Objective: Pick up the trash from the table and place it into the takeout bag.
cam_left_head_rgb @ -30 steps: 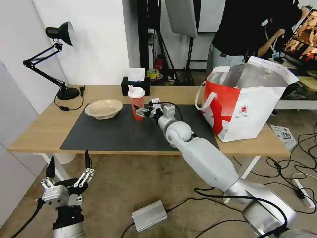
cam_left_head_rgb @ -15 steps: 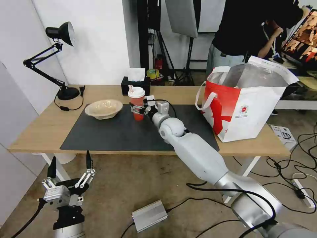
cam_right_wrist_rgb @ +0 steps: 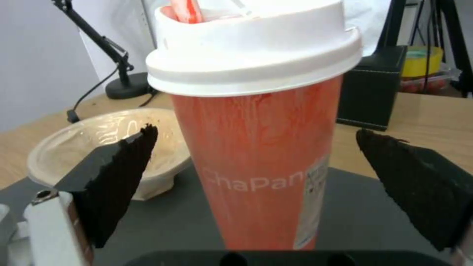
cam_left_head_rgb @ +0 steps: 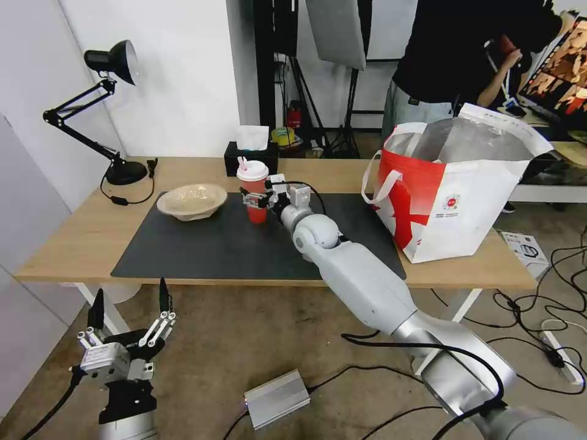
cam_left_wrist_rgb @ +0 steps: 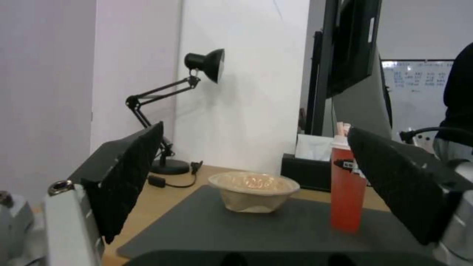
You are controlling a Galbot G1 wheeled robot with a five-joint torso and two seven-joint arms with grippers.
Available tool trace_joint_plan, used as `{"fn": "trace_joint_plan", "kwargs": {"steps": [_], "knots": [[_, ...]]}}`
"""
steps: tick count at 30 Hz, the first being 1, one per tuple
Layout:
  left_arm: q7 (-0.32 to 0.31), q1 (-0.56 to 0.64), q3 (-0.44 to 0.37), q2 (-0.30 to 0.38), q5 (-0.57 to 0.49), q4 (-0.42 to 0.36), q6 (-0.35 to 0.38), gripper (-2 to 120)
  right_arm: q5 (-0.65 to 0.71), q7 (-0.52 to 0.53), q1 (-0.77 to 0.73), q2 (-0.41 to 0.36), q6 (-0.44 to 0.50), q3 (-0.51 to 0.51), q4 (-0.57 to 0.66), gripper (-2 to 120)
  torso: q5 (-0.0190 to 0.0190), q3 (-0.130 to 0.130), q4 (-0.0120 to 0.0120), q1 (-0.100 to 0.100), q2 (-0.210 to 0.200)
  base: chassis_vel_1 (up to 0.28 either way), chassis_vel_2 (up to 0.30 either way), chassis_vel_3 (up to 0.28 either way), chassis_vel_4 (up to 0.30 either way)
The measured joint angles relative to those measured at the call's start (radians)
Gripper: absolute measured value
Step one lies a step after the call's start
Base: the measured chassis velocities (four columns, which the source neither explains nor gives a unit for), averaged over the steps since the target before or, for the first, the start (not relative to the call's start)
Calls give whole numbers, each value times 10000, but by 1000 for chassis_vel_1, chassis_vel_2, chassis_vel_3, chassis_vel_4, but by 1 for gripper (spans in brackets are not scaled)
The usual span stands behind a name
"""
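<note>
A red cup [cam_left_head_rgb: 254, 194] with a white lid stands upright on the dark mat [cam_left_head_rgb: 214, 244] of the table [cam_left_head_rgb: 73, 238]. My right gripper [cam_left_head_rgb: 254, 201] is open, one finger on each side of the cup [cam_right_wrist_rgb: 261, 159], with gaps to the cup wall in the right wrist view. A shallow beige pulp bowl [cam_left_head_rgb: 191, 200] sits on the mat left of the cup. The takeout bag [cam_left_head_rgb: 452, 201] stands open at the table's right end, foil lining showing. My left gripper [cam_left_head_rgb: 129, 298] is held open in front of the table's front left edge, holding nothing.
A black tissue box [cam_left_head_rgb: 251, 160] sits just behind the cup. A black desk lamp [cam_left_head_rgb: 113, 110] stands at the back left corner. A silver box [cam_left_head_rgb: 278, 397] and cables lie on the floor. A person stands behind the bag.
My right gripper has moved forward and slightly left, so its open fingers now flank the cup. The left arm has stayed put.
</note>
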Motion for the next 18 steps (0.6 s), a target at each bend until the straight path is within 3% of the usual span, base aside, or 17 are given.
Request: {"fn": "trace_joint_plan", "kwargs": {"steps": [18], "knots": [[-2, 4, 6, 16, -13, -6, -10, 100, 61, -431, 280, 464, 138, 172, -983, 100, 0, 1, 0, 1, 0, 0, 0, 0, 0]]}}
